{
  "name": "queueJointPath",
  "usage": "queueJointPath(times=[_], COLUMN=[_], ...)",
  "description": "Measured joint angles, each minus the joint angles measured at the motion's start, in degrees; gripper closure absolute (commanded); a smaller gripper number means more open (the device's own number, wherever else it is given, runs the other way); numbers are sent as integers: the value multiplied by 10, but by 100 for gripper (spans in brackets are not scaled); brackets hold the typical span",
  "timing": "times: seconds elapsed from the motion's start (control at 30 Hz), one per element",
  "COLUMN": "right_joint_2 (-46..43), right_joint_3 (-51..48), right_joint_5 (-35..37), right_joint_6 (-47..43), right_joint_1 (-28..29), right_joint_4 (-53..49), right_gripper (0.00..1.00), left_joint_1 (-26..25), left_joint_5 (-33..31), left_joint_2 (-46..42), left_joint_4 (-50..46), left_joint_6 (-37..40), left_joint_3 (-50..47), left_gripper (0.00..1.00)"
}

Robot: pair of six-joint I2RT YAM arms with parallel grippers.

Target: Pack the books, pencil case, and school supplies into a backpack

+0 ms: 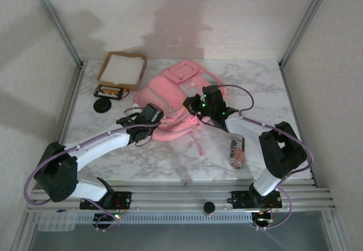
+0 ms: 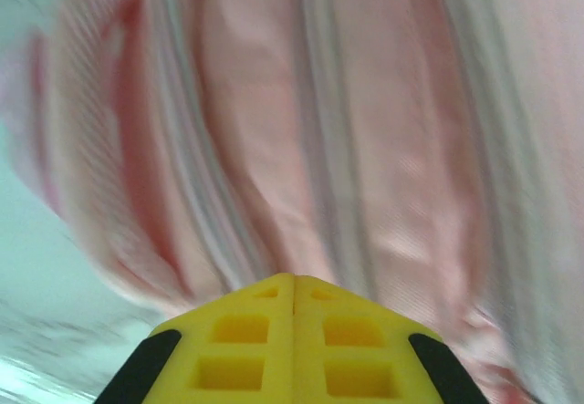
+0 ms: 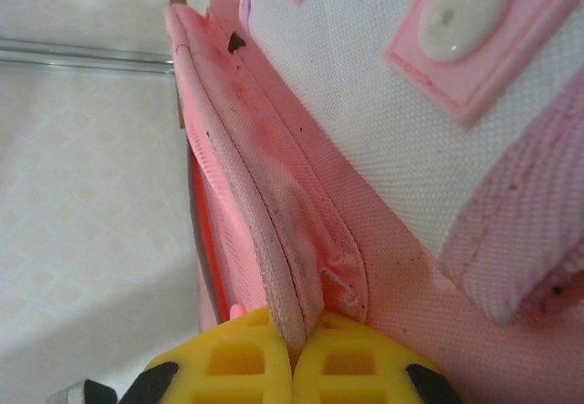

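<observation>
Backpack [image 1: 170,89] lies mid-desk [image 1: 170,161]; soft, limp, probably light, likely to sag if lifted. Right end effector [image 3: 306,331], at its 3 o'clock, is pinched onto a seam fold, a sound hold. Left end effector [image 2: 293,285], at 8 o'clock, is closed and empty.

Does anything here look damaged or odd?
The pink backpack looks grubby: dark smudges and specks run along the fabric edge pinched in the right tool. Nothing looks spilled or torn.
</observation>
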Motion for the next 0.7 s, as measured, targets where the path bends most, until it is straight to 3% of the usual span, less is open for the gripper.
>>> queueJointPath(times=[0.13,0.3,0.4,0.7], right_joint_2=[-10,-17,-17,-17], right_joint_3=[0,-9,-9,-9], right_joint_5=[-11,-10,-10,-10], right_joint_6=[-19,-26,-26,-25], right_joint_1=[-15,-16,-16,-16], right_joint_4=[-19,-23,-23,-21], right_gripper=[100,100,100,100], left_joint_1=[6,-51,-83,-117], left_joint_5=[-2,42,52,69], left_joint_2=[-2,-25,-19,37], left_joint_4=[1,53,63,135], left_joint_6=[93,170,159,63], left_joint_3=[1,2,21,31], left_gripper=[100,82,70,63])
